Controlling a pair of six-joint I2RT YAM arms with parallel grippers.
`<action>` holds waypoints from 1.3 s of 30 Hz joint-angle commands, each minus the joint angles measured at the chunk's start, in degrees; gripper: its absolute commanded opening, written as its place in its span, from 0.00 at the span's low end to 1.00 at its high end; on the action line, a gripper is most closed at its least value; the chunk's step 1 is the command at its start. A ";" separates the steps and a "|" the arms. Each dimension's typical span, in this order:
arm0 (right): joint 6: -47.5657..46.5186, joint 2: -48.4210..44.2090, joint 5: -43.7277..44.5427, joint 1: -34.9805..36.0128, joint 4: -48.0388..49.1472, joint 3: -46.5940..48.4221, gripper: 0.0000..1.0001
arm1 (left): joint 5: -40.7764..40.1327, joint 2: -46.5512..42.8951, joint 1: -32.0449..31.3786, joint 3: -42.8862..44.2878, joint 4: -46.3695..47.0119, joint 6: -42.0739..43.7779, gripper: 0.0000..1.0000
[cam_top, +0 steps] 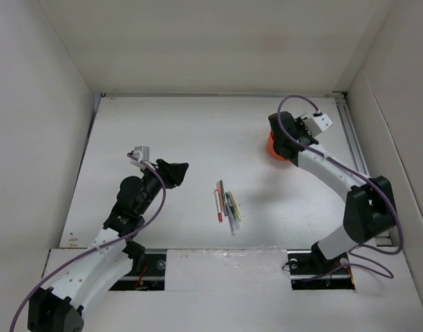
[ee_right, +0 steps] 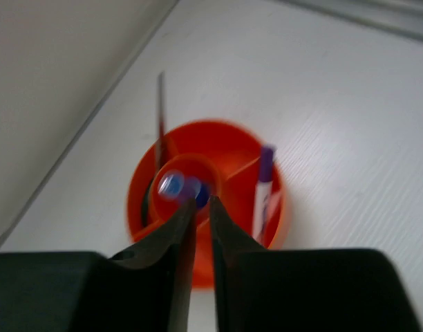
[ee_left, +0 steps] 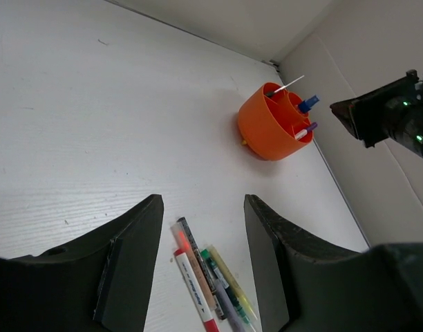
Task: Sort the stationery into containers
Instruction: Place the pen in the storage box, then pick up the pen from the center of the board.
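Several pens and markers (cam_top: 227,205), red, white, green, yellow and dark, lie side by side at mid-table. In the left wrist view they (ee_left: 208,283) lie below my open, empty left gripper (ee_left: 203,200), which hovers left of them (cam_top: 180,169). The orange holder (cam_top: 271,147) stands at the back right, mostly under my right wrist. My right gripper (ee_right: 202,200) hangs over the holder (ee_right: 274,221), jaws a narrow gap apart with nothing between them. The clear bottle with a blue cap (ee_right: 173,185) stands in the inner ring just past the fingertips. A purple-capped marker (ee_right: 265,187) and a thin pen (ee_right: 160,111) stand in outer compartments.
White walls close the table at the back and both sides. A metal rail (cam_top: 354,145) runs along the right edge behind the holder. In the left wrist view the holder (ee_left: 270,128) shows the bottle (ee_left: 307,105) and a white pen (ee_left: 287,86).
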 commanded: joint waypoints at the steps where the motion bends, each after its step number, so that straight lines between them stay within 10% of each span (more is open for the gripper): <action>1: -4.71 -7.00 -10.15 6.82 10.30 -6.88 0.13 | 1.09 1.01 0.12 2.18 3.84 0.96 0.47; 9: -13.85 -2.55 -38.48 16.67 13.16 -10.78 0.00 | 3.20 4.70 0.12 2.79 4.64 0.96 0.47; 16: -15.17 7.74 -41.30 25.90 9.72 -4.90 0.00 | 2.58 4.70 0.12 2.26 5.42 0.96 0.47; 31: -14.04 10.14 -40.95 30.38 1.82 0.57 0.35 | 2.58 5.76 0.12 2.27 5.95 0.96 0.47; 39: -13.33 11.98 -42.00 33.29 0.05 0.04 0.30 | 2.50 5.76 0.12 2.27 5.95 0.96 0.46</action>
